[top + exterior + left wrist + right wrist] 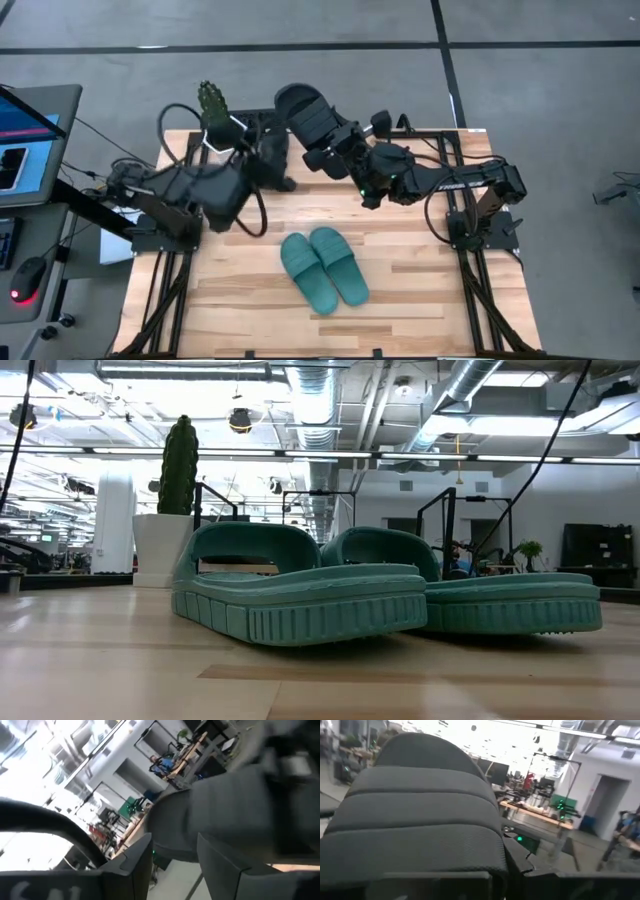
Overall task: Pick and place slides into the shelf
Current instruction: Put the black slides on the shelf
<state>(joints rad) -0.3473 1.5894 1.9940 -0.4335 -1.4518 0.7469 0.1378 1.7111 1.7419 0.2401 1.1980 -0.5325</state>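
Two teal slides (pixel 323 268) lie side by side, soles down, at the table's middle; the low view shows them close up (pixel 300 595). My right gripper (pixel 335 150) is over the far part of the table, shut on a black slide (pixel 303 108) that fills its wrist view (pixel 415 820). My left gripper (pixel 272 165) is just left of it, open (pixel 172 870), with a dark grey shape ahead (pixel 225 805). The shelf (pixel 256 122) of thin black rods stands at the far edge, mostly hidden by both arms. The second black slide cannot be told apart from the arms. My right gripper holds the black slide by the end nearest the arm (pixel 318 132). The slide itself hides the fingers in the wrist view, so the kind of hold does not show. The slide is lifted clear over the table's far edge, and its free end (pixel 292 97) points far-left.
A cactus in a white pot (pixel 212 105) stands at the far left corner beside the shelf (pixel 180 465). Cables loop over the table by the left arm (pixel 255 215). Bare wood shows in front of the teal slides (pixel 330 325). A laptop stand (pixel 30 140) sits off the left edge.
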